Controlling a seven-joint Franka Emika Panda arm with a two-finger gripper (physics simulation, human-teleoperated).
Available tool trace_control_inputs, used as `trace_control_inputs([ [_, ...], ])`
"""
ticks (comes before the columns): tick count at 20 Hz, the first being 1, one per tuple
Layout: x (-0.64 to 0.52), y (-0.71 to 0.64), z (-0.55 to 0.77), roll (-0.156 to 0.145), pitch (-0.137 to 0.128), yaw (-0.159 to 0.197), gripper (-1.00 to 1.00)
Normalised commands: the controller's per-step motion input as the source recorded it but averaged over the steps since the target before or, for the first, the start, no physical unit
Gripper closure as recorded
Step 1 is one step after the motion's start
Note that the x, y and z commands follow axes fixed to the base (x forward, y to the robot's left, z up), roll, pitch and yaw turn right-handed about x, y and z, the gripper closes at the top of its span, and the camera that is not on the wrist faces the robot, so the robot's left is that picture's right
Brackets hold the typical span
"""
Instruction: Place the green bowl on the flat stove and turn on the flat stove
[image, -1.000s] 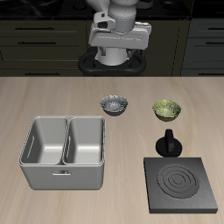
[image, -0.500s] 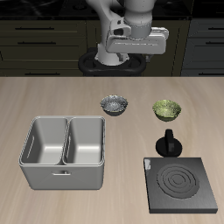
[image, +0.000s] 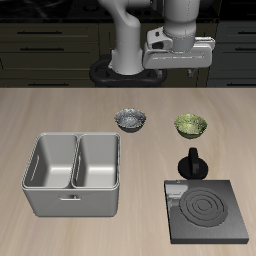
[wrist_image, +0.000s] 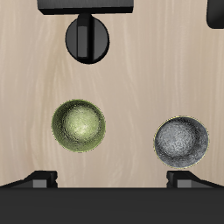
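Taking the stove (image: 208, 212) as my marker, it lies nearest the counter's (image: 60, 110) front edge, its ringed plate bare and its knob (image: 193, 163) standing at the edge that faces back toward the robot. Level with it, across the counter, sits a grey two-part basin (image: 74, 172). Just behind the knob rests the green bowl (image: 191, 125), upright and apart from everything, with a grey patterned bowl (image: 130, 120) off to its side, well clear of it. Farther back again and high above, the end effector (image: 178, 62) hangs roughly over the green bowl, carrying nothing; the wrist view looks straight down on both bowls, and the fingers stand wide apart. This looks like the approach to the pickup. Next it would need to drop onto the green bowl's rim, pinch it, then carry it forward past the knob onto the rings.
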Motion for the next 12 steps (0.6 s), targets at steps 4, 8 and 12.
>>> trace_control_inputs([
  [4, 0.14, 0.41, -0.13, 0.037, 0.020, 0.007, -1.00],
  [8, 0.12, 0.34, -0.27, 0.018, 0.046, 0.004, -1.00],
  [12, 0.01, 0.15, -0.38, -0.029, 0.012, 0.020, -1.00],
])
